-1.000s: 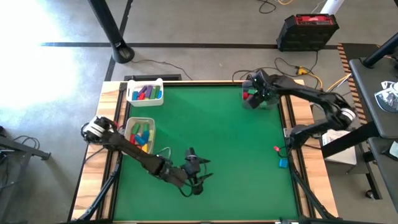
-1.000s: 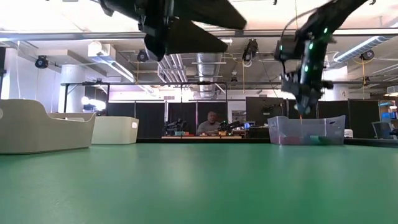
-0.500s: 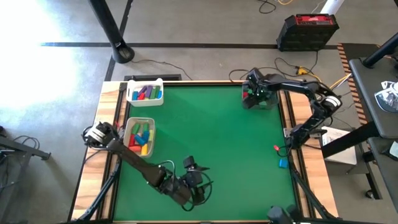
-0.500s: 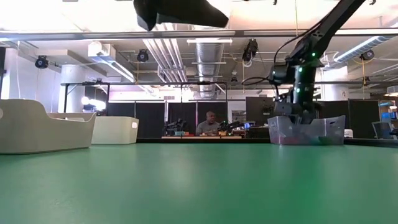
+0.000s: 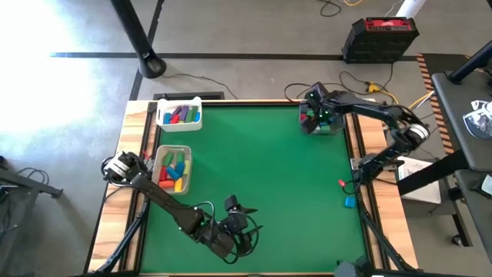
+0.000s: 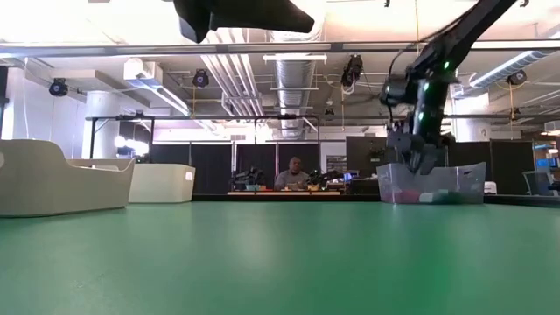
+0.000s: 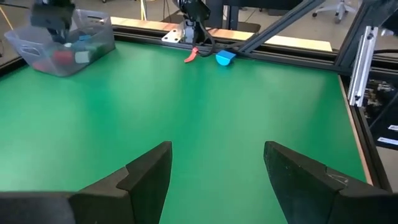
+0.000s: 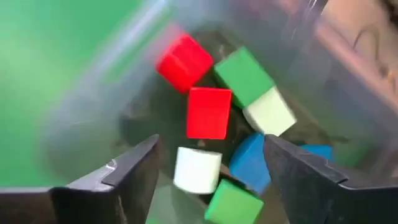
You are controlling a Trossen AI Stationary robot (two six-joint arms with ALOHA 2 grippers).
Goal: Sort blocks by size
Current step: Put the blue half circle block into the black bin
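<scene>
- Two white trays are seen at the table's left edge in the high view: the far tray (image 5: 179, 114) holds purple, red, green and blue bars, and the near tray (image 5: 173, 166) holds red, green, blue and yellow blocks.
- In the low view both trays (image 6: 52, 179) are shown only as pale walls, and their contents are hidden.
- The left gripper (image 5: 241, 231) is placed over the green mat (image 5: 261, 177) near the table's front edge; in the left wrist view its fingers (image 7: 146, 177) are spread apart over bare mat, with nothing between them.
- A person is seen seated far behind the table in the low view only.
- The right gripper (image 5: 315, 115) is held over the clear bin (image 5: 324, 125) at the table's far right corner; in the low view its fingers reach below the bin's rim (image 6: 433, 184).
- The bin's blocks are shown clearly only in the right wrist view: two red blocks (image 8: 208, 112), green blocks (image 8: 244, 76), white blocks (image 8: 198, 169) and two blue blocks (image 8: 250, 162) lie piled together, and the right gripper's fingers (image 8: 130, 174) are spread wide on either side, empty.
- A blue block (image 5: 350, 201) and a small red piece (image 5: 341, 184) lie by the table's right edge, near the right arm's base.
- No writing or label can be read in any view.
</scene>
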